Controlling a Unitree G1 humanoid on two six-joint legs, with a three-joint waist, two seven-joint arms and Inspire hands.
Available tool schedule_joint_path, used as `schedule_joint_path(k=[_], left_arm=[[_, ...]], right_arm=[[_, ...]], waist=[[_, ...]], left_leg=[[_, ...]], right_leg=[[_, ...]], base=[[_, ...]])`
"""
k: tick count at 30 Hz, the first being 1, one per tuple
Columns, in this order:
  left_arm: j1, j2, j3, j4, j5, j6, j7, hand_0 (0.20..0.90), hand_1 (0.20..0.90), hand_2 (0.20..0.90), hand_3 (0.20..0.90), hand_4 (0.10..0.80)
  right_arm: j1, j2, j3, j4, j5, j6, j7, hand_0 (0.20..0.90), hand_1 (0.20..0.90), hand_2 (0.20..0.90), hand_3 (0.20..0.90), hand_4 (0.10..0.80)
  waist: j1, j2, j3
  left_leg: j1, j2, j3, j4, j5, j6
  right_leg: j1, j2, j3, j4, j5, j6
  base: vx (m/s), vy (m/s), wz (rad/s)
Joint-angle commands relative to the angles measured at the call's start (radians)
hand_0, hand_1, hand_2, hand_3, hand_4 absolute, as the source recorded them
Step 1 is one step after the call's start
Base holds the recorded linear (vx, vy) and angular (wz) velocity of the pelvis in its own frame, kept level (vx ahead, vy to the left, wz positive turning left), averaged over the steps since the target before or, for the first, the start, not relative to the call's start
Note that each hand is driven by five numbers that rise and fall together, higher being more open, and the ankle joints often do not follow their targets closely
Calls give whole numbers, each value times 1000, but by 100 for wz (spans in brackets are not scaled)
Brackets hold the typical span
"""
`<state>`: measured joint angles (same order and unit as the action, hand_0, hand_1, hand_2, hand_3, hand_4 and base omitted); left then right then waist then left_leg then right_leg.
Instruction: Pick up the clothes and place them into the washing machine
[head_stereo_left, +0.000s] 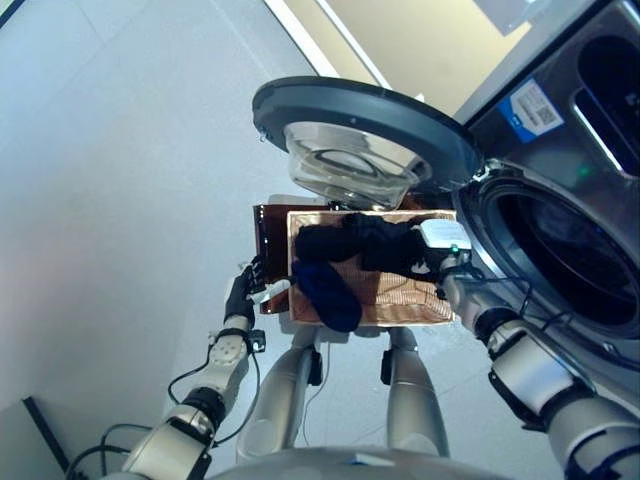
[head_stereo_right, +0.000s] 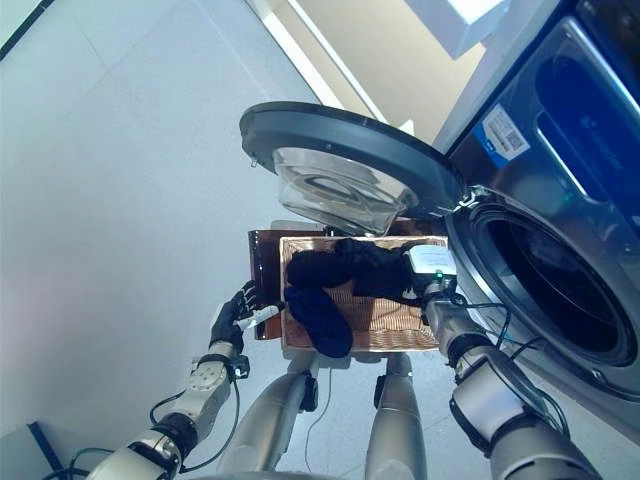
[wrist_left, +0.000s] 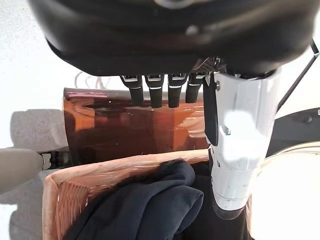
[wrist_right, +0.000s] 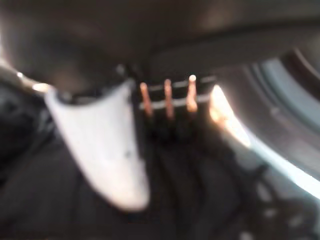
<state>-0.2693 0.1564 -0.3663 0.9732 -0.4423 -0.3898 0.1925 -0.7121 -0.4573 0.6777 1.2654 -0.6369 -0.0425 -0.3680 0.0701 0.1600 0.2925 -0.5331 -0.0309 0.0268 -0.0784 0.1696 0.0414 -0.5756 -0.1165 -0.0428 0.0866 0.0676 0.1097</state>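
Note:
A wicker basket (head_stereo_left: 400, 300) stands on a brown table (head_stereo_left: 270, 240) in front of the washing machine. A black garment (head_stereo_left: 370, 243) lies across its far half. A navy garment (head_stereo_left: 325, 290) hangs over its near left corner. My right hand (head_stereo_left: 428, 262) is down on the black garment at the basket's right end; in the right wrist view its straight fingers (wrist_right: 167, 107) and white thumb point into the dark cloth (wrist_right: 200, 200), open. My left hand (head_stereo_left: 240, 295) hovers open and empty over the brown table, just left of the basket rim (wrist_left: 100, 172).
The washing machine's round drum opening (head_stereo_left: 565, 255) gapes at the right, close to the basket. Its door (head_stereo_left: 360, 130) is swung wide and overhangs the basket's far side. Pale floor (head_stereo_left: 120, 200) spreads out to the left.

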Motion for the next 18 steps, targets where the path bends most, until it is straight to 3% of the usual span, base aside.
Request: schedule_joint_path(k=[1, 18], left_arm=[[-8, 12, 45, -6, 15, -28, 0, 900, 900, 900, 900, 800], [23, 19, 72, 18, 18, -20, -10, 900, 900, 900, 900, 800]], right_arm=[[6, 39, 61, 7, 7, -36, 20, 200, 200, 200, 200, 300], [25, 36, 24, -9, 31, -29, 13, 200, 200, 200, 200, 300]], waist=[[7, 0, -26], [-1, -18, -55]], left_leg=[[-10, -67, 29, -9, -28, -45], [52, -62, 32, -9, -44, -43]], right_leg=[[-32, 11, -25, -27, 62, -51], [32, 17, -31, -33, 49, -52]], base=[[0, 0, 0], [0, 0, 0]])
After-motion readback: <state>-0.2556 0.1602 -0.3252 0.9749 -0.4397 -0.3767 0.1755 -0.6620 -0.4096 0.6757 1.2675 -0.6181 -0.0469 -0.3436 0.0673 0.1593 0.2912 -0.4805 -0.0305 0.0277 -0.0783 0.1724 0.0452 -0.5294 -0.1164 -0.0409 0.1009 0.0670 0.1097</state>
